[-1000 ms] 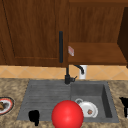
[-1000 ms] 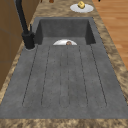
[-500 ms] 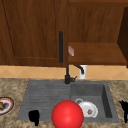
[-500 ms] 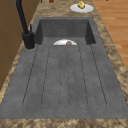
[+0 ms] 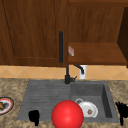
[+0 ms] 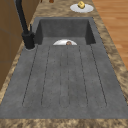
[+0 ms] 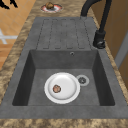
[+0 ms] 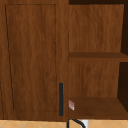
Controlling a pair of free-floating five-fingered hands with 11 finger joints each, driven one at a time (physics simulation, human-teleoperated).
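Observation:
My left hand [image 5: 33,116] hangs at the front edge of the grey drainboard [image 5: 45,96], fingers relaxed and holding nothing. The same hand appears as black finger streaks [image 7: 7,4] past the counter's front at the far end. My right hand [image 5: 121,109] floats over the counter just right of the sink basin [image 5: 106,100], fingers spread and empty. Between the hands, a red ball [image 5: 67,114] covers the sink's front edge. In the basin lies a white plate [image 7: 62,87] with a small brown morsel [image 7: 56,88] on it, beside the drain [image 7: 82,80].
A black faucet [image 5: 67,75] rises behind the sink. A red-rimmed plate of food [image 5: 5,105] sits on the left counter, a white plate with a yellow item [image 6: 81,7] on the right. A closed cabinet door [image 8: 32,57] with a black handle [image 8: 60,98] adjoins open shelves [image 8: 96,106].

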